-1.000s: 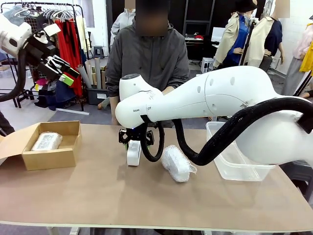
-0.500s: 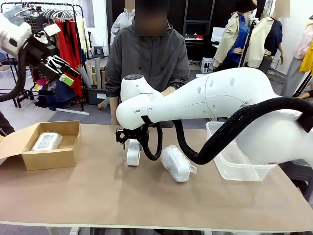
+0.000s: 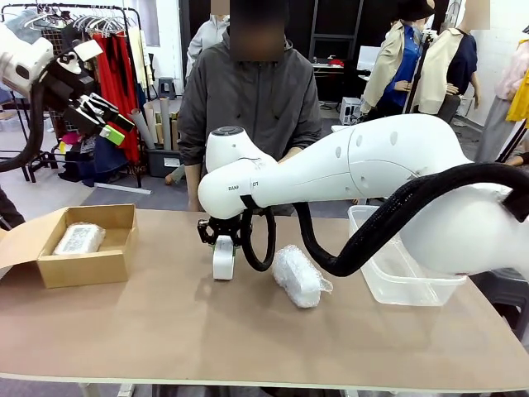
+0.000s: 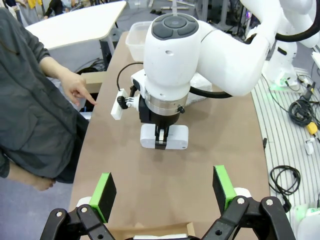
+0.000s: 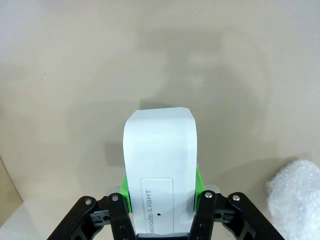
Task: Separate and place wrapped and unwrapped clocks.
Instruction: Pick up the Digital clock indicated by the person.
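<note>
One bare white clock [image 3: 223,258] is upright, long edge down, a little left of the table's [image 3: 248,347] middle, and your right claw [image 3: 221,240] grips it from above. In the right wrist view, the green pads [image 5: 125,195] press against both long sides of the clock [image 5: 159,170], whose top panel reads SNOOZE/LIGHT. You cannot tell whether its lower edge touches the table.

Just to the right of it, apart from the claw, a wrapped bundle [image 3: 297,275] in bubble wrap lies on the table. It also shows at the lower right corner of the right wrist view [image 5: 295,185]. Farther right, a clear plastic tub [image 3: 397,285] sits near the table's right edge.

At the far left, an open cardboard box [image 3: 91,266] holds a second wrapped bundle [image 3: 79,238].

Your left claw [image 3: 103,116] hangs high above the left end of the table, well away from everything. Its own camera shows the jaws spread wide with nothing between them [image 4: 165,190].

A person [image 3: 252,99] stands at the far side, with one hand [image 4: 80,92] pointing a finger down near the table's edge.
</note>
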`<act>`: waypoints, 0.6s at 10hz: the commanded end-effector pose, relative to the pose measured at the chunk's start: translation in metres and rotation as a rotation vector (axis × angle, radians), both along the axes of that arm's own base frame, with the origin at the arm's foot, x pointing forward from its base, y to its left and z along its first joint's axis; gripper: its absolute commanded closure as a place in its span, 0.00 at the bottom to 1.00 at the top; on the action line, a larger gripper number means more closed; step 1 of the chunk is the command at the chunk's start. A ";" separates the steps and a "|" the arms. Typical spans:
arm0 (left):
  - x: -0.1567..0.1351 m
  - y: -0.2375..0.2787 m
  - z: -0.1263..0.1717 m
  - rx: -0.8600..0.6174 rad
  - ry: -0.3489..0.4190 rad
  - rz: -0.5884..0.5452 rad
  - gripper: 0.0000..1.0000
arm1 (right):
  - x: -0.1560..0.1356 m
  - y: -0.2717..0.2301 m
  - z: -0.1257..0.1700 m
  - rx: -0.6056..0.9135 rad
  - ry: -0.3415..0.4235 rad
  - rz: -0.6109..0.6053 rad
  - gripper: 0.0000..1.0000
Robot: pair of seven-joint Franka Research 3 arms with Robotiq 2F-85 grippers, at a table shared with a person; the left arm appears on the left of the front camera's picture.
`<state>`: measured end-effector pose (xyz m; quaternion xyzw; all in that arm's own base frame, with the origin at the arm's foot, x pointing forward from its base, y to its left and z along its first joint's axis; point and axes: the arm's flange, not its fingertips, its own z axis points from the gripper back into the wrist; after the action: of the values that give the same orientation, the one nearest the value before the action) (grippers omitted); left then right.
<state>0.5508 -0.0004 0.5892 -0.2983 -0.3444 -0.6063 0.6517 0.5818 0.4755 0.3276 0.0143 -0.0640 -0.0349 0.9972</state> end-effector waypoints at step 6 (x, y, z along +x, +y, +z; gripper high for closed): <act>-0.001 0.001 0.000 -0.003 -0.003 -0.009 0.00 | -0.057 0.011 0.102 -0.167 0.107 0.352 1.00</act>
<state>0.5509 -0.0004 0.5891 -0.2983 -0.3443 -0.6063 0.6518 0.5200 0.4922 0.4099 -0.0587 -0.0210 0.1076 0.9922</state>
